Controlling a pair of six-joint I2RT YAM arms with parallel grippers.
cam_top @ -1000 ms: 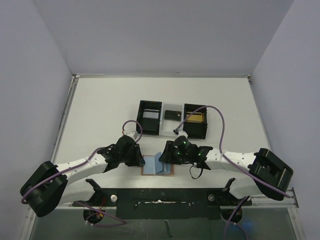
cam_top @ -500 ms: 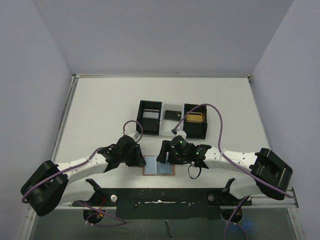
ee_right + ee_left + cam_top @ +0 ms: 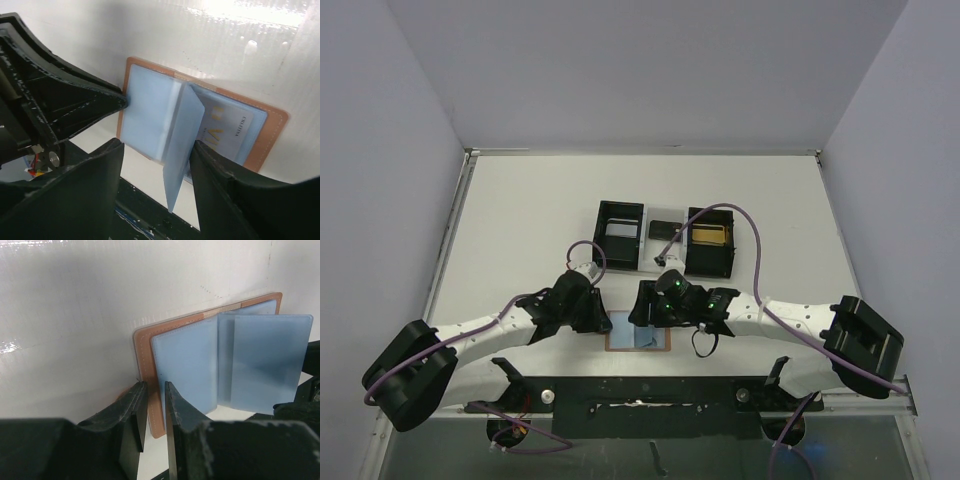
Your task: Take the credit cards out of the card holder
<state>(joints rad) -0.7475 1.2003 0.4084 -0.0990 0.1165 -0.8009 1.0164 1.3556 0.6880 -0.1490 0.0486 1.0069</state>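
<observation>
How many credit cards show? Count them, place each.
4: silver-grey card in the left compartment of the tray, black card middle, gold card right, pale printed card inside the card holder. Others may hide behind sleeves.

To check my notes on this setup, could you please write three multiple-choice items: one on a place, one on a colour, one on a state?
1. Where is the card holder?
A. lifted in the air
B. lying between the left tool and the right tool
C. out of every view
2. What colour are its inner leaves?
A. red
B. green
C. light blue
3. How does the right tool stand?
A. open, a raised leaf between its fingers
B. shut on nothing
C. shut on the holder's edge
Answers: 1 B, the top view shows it flat between them; 2 C, both wrist views show blue; 3 A, its fingers stand apart beside the leaf.
</observation>
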